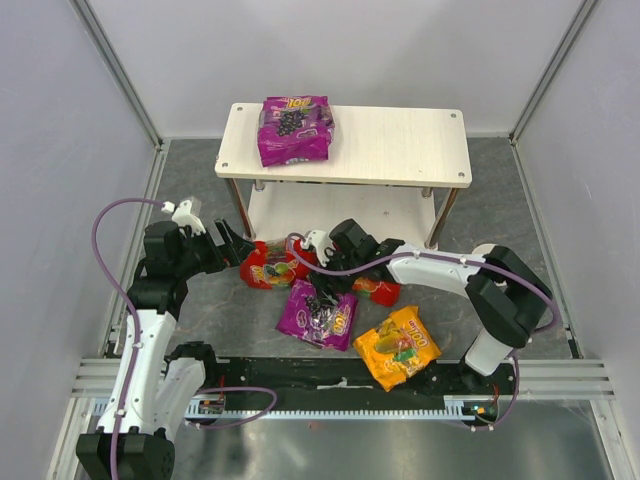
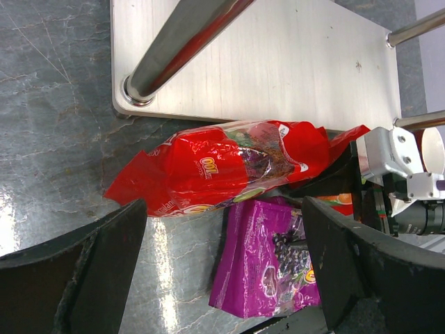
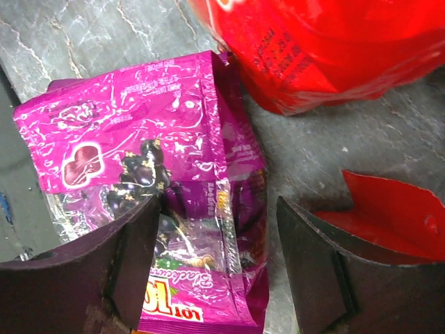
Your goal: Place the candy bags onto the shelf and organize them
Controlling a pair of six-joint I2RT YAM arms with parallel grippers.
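Grey stone tabletop (image 1: 230,322): the left gripper (image 2: 224,212) is open — a red bag (image 2: 222,163) lies just ahead of it. The right gripper (image 3: 217,209) is open — a purple bag (image 3: 139,132) lies beneath its spread fingers.

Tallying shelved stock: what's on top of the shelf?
One purple candy bag lies on the shelf, toward the left end. The lower board below is mostly in view, and nothing is seen on it.

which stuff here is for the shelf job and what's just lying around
For the job: shelf; purple bag on shelf; purple bag on table; left red bag; right red bag; orange-yellow bag.
Just there: purple cables; black cable track.
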